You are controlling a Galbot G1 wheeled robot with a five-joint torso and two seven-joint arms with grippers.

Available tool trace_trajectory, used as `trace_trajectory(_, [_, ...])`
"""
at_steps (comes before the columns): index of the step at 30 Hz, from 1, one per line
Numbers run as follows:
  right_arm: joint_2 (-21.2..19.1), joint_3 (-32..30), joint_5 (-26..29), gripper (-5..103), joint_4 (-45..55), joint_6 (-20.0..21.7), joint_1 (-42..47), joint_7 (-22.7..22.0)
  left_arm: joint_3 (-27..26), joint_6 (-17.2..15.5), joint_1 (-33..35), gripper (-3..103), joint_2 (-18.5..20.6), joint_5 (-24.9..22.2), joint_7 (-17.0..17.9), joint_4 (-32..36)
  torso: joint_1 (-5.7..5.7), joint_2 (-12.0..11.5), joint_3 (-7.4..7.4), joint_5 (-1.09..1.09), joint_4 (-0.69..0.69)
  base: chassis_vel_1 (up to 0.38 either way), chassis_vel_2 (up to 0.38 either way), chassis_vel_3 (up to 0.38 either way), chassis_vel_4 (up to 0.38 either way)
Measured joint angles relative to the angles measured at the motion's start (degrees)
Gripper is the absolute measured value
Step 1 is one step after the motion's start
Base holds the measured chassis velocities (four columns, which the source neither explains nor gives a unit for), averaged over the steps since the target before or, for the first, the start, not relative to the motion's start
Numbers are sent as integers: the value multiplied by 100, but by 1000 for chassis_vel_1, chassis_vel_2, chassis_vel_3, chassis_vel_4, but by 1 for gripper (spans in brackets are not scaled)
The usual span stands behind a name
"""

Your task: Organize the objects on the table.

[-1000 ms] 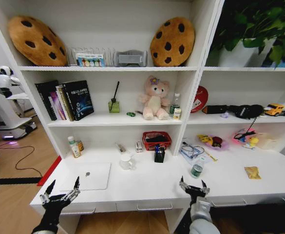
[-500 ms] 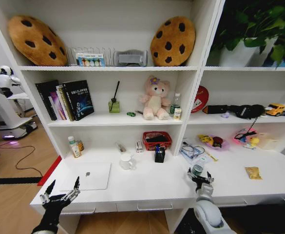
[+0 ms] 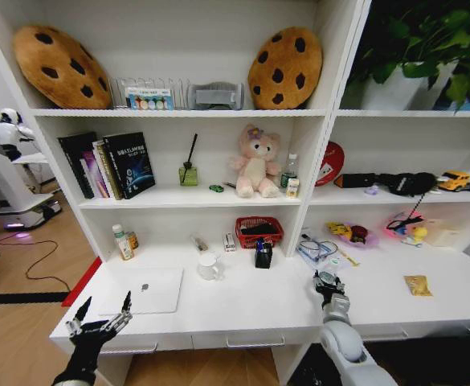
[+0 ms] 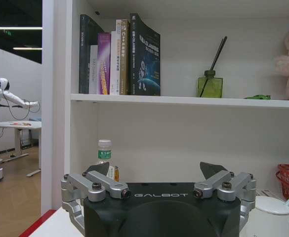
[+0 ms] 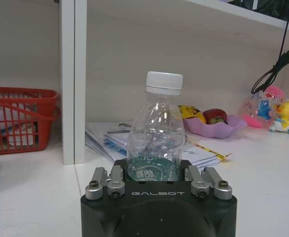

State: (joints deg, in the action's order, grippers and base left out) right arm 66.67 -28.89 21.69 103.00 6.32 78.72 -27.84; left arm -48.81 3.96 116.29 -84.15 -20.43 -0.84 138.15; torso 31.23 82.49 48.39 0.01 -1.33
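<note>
Low and right of centre in the head view, we find the clear white-capped bottle (image 5: 154, 133) upright on the white desk (image 3: 243, 301), our right gripper (image 3: 329, 283) now reaching around it, fingers spread on both sides; a second ago it hung short of it. Bottom left, our left gripper (image 3: 100, 318) stays put, spread wide beside the silver laptop (image 3: 146, 290).

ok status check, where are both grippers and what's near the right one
Left gripper open, parked off the desk's front left corner. Right gripper at the small clear bottle, fingers around its base. Nothing blocking.
</note>
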Motion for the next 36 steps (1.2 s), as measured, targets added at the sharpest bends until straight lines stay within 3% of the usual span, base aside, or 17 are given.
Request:
trace_trajectory(5, [-46,-53,57,36,1142,264,632,4,0,1,0,100,0,0,-1,0,0,0,0,0,0,0,0,0,0])
trace_trajectory(7, [-128,-72,423,30,2289,789,1286,-83,-1,2,-1,100,1,0,-1,1,0,1,-1,-1,1,0,0,0,0])
trace_trajectory(8, [-128,-72,423,30,2289,789,1286,-83,-1,2,-1,100,1,0,-1,1,0,1,-1,-1,1,0,0,0,0])
trace_trajectory(10, [-357,-65,1016,26,3280,1414,2207,-155,-1,2,0,100,0,0,1,0,-2,2,-1,-1,-2,0,0,0,0])
trace_trajectory(17, [-807,93,1708,26,4101,2253,3375,-486,0,2,0,100,0,0,-1,0,-2,2,-1,-1,-1,0,0,0,0])
trace_trajectory(18, [-895,155,1905,26,4105,2387,3416,-697,0,2,0,100,0,0,-1,0,-2,2,-1,0,-1,0,0,0,0])
trace_trajectory(19, [-1099,254,2653,26,4105,2727,3332,-1276,0,2,0,100,0,0,-1,0,-2,2,-1,-1,-2,0,0,0,0])
trace_trajectory(20, [-1099,254,2653,26,4105,2727,3332,-1276,0,2,0,100,0,0,-1,0,-2,2,-1,-1,-2,0,0,0,0])
trace_trajectory(22, [-1394,418,3886,26,4100,3138,2934,-2289,0,2,0,100,0,0,-1,0,-2,1,0,1,-1,0,0,0,0])
trace_trajectory(24, [-1701,477,4752,26,4087,3361,2388,-2911,0,2,0,100,0,0,-1,0,-2,1,0,1,1,0,0,0,0])
trace_trajectory(28, [-1820,432,4332,26,4076,3264,2018,-2680,0,2,0,100,0,0,-1,0,-1,0,1,0,2,0,0,0,0])
trace_trajectory(31, [-1806,94,3065,26,4060,3071,1821,-1636,0,2,0,100,0,0,0,0,0,0,0,0,-1,0,0,0,0])
trace_trajectory(34, [-1792,-54,2679,26,4056,3000,1820,-1322,0,2,0,100,0,0,-1,0,0,0,0,0,-1,0,0,0,0])
trace_trajectory(36, [-1750,-577,1260,26,4051,2412,1851,-196,0,1,0,100,0,0,0,0,0,0,0,-1,-2,0,0,0,0])
